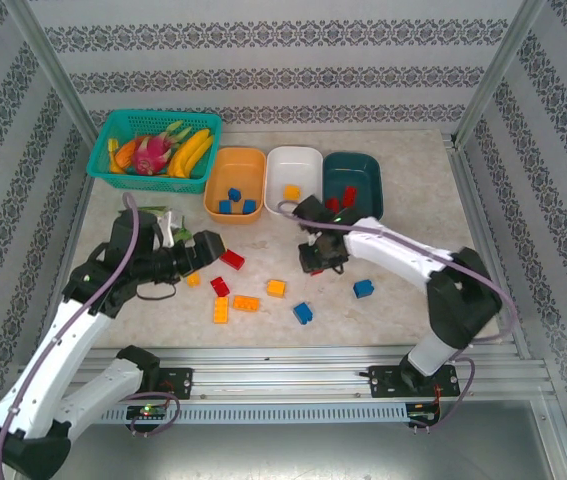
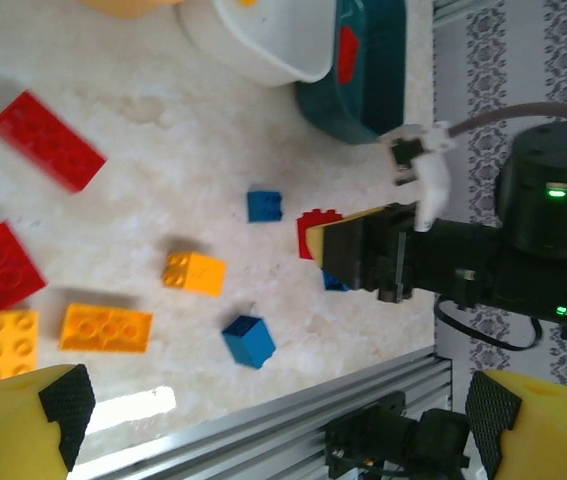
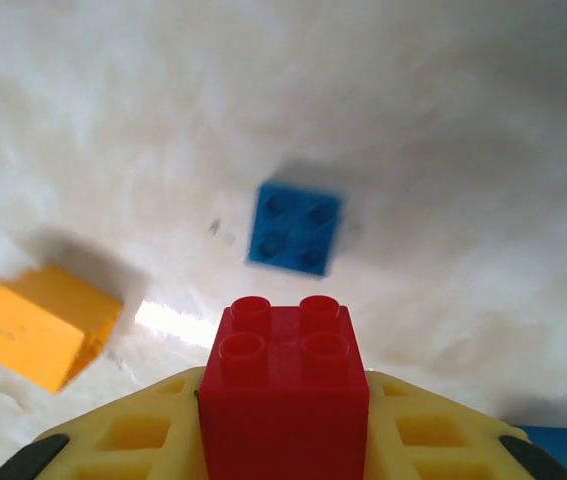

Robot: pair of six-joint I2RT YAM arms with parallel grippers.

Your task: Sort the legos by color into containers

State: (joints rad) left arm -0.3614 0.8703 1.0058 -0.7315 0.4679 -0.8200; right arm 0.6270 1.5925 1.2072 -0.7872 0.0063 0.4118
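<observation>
**Right gripper**: clamped on a red four-stud plastic brick, held above the pale marbled counter, just in front of the white tray

**Left gripper**: yellow fingers wide apart with nothing between them, high over the left part of the counter, near the loose red bricks

**Trays**, in a row at the back, side by side:
- orange rounded plastic tray, holding three blue bricks
- white rounded plastic tray, holding one orange brick
- dark teal rounded plastic tray, holding red bricks

**Loose on the counter**, between the arms:
- two red bricks and
- orange-yellow bricks, and a small one under the left gripper
- blue cubes and

**Other items**:
- teal lattice basket of toy fruit at back left, just beside the orange tray
- green packet by the left arm
</observation>
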